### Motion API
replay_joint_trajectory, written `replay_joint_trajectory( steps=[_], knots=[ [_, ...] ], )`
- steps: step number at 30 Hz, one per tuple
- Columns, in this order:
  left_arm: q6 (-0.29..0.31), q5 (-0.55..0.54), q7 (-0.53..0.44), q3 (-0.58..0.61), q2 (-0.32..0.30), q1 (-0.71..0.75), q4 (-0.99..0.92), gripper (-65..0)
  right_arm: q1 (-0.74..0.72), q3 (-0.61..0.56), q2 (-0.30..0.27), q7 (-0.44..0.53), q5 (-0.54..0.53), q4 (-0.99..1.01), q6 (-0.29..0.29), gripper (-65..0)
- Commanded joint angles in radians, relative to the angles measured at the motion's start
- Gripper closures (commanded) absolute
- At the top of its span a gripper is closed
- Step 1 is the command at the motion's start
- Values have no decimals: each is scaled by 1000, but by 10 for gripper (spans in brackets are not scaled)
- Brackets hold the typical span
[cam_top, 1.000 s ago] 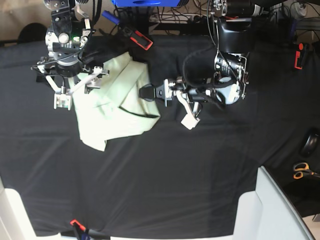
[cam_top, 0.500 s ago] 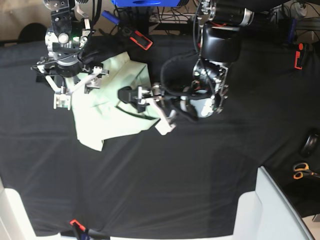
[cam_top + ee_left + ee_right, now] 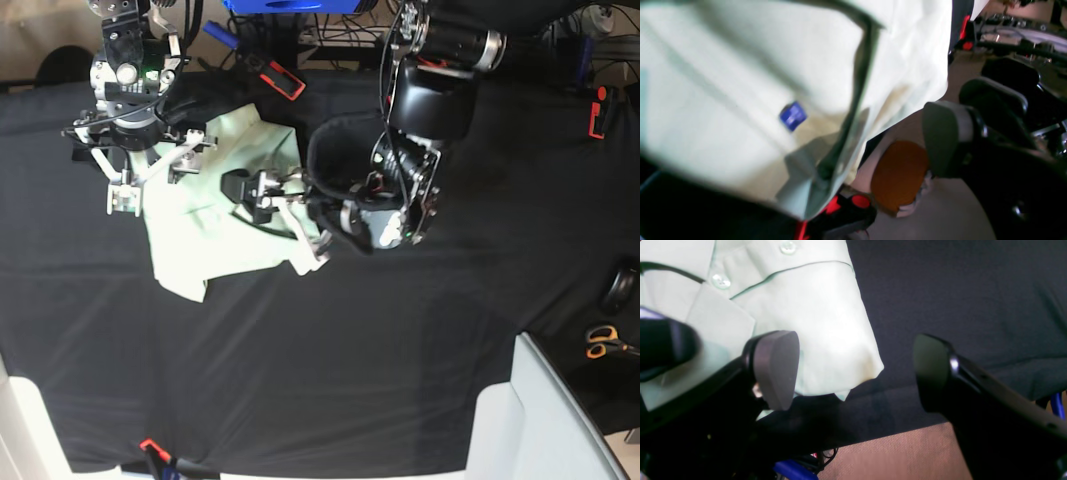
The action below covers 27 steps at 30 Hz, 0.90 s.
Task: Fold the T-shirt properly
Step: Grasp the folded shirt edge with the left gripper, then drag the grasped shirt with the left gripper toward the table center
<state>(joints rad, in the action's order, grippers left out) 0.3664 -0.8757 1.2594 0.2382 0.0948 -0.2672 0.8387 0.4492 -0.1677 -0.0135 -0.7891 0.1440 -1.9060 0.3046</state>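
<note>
Since a second ago my left gripper point(image 3: 272, 213) has travelled from the bare cloth at the shirt's three-o'clock side to sit over the garment itself, its fingers spread wide apart and holding nothing. The arm behind it has swung in from the right, so its dark housing now hangs over the middle of the table. My right gripper point(image 3: 150, 180) has not shifted; it stays at the shirt's ten-o'clock corner, jaws also standing apart and empty, one grey pad point(image 3: 775, 368) over the fabric and the other over bare cloth. The shirt has barely moved.

The button-up shirt point(image 3: 215, 235) is thin, soft, pale mint cloth, bunched into a rough wedge with creased, overlapping layers. My right wrist view shows two small pale buttons point(image 3: 721, 281) along a stitched placket and a rounded, puffy hem corner. My left wrist view, blurred, shows a dark-edged neckline seam and a small blue label point(image 3: 792, 116) on the inside.

The shirt lies on the black tablecloth point(image 3: 400, 350), a matte woven sheet, in the table's upper left. Its long axis runs from about one o'clock down to seven o'clock, the narrow end toward seven.
</note>
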Motion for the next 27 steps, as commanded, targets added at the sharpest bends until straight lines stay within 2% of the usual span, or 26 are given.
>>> replay_joint_trajectory(
  steps=[1, 4, 8, 9, 12, 15, 18, 22, 27],
  knots=[
    [-8, 45, -14, 17, 23, -19, -40, -650, -3, 1, 1, 21, 9, -16, 3, -501],
    [50, 48, -48, 46, 32, -54, -138, -650, -3, 1, 1, 21, 9, -16, 3, -501],
    [61, 45, -80, 106, 36, -82, -193, -650, -3, 1, 1, 21, 9, -16, 3, -501],
    [61, 45, -82, 112, 39, -83, -195, -632, -3, 1, 1, 21, 9, -16, 3, -501],
    [61, 45, -82, 112, 44, -88, -201, -465, -3, 1, 1, 21, 9, -16, 3, -501],
    [61, 46, -82, 111, 44, -88, -201, -247, -5, 1, 1, 21, 9, -16, 3, -501],
    [61, 51, -88, 111, 44, -85, -201, -2, -7, 1, 1, 21, 9, -17, 3, -501],
    [61, 52, -122, 119, 38, -80, -201, 0, -10, 3, 1, 21, 9, -17, 3, -501],
    [58, 52, -117, 119, -7, -113, -195, 0, -10, 59, 1, 21, 9, -17, 3, -501]
  ],
)
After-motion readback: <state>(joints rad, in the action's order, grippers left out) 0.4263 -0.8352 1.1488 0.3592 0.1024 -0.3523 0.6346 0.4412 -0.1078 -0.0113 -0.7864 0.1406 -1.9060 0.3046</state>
